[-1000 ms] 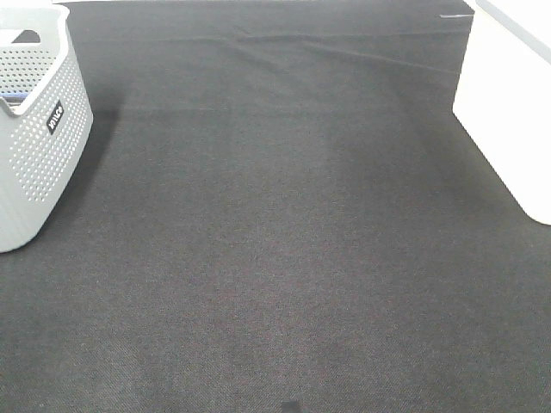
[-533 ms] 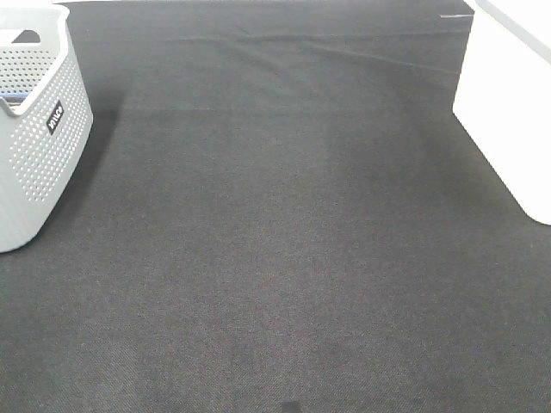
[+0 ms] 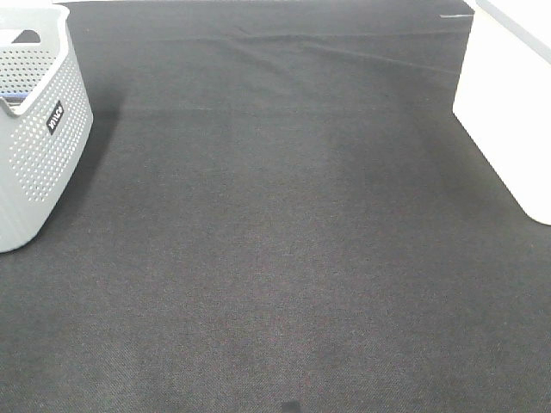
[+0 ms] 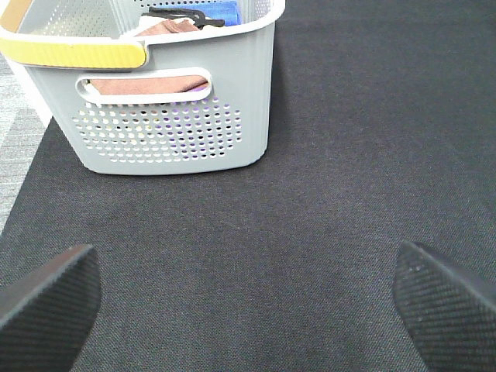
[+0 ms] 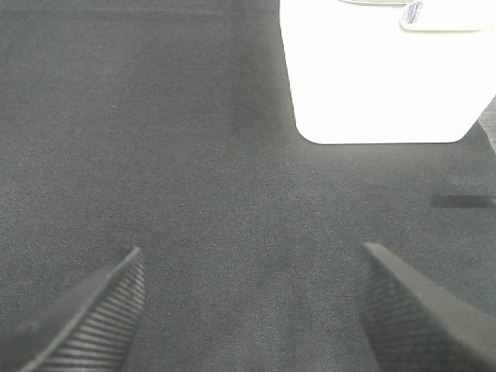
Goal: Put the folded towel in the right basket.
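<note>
A grey perforated basket [image 3: 39,138] stands at the far left of the dark mat; in the left wrist view [image 4: 170,108] it holds folded towels, a brown one [image 4: 147,84] behind the handle slot and a blue one [image 4: 213,11] further in. A white basket [image 3: 508,103] stands at the right edge and also shows in the right wrist view [image 5: 380,74]. My left gripper [image 4: 248,298] is open and empty, a short way in front of the grey basket. My right gripper [image 5: 248,310] is open and empty, short of the white basket. Neither gripper shows in the exterior view.
A dark cloth mat [image 3: 275,241] covers the table, with slight creases [image 3: 284,43] near its far edge. Light floor [image 4: 15,147] shows beside the mat in the left wrist view. A dark strip [image 5: 463,201] lies near the white basket.
</note>
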